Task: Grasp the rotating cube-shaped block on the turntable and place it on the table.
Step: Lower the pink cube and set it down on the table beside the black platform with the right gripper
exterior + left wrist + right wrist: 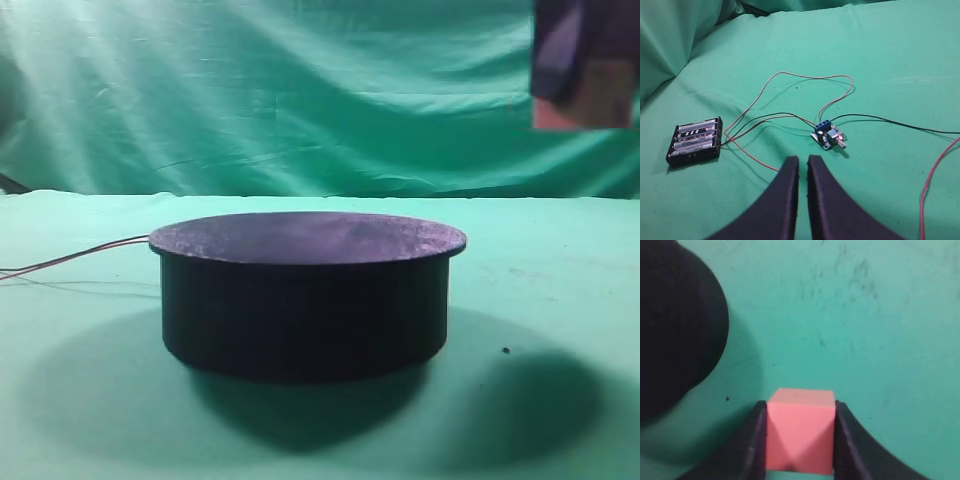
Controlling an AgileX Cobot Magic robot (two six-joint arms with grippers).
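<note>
Cube-shaped block (800, 432) sits clamped between the right gripper (799, 440) fingers (756, 440), one finger flat against each side face. It's a cube, so no long axis; it sits square to the fingers, one flat face toward the wrist camera, top face tilted slightly away. Colour salmon-pink, matte, plain faces, a soft V-shaped shadow on the near face. No marks readable at this blur.

Block is held above the green table (880, 330), off the turntable (675, 330), whose black rim fills the left of the right wrist view. In the high view the turntable (305, 300) stands mid-table, top bare, wires trailing left; the right gripper with the pink block (560, 113) shows blurred at top right, well above the table (560, 280).

Left gripper (802, 170) fingers nearly together, only a thin slit between them, holding nothing. It hangs over the table beside a battery holder (695, 141) and a small blue circuit board (827, 135), joined by red and black wires (790, 75).
</note>
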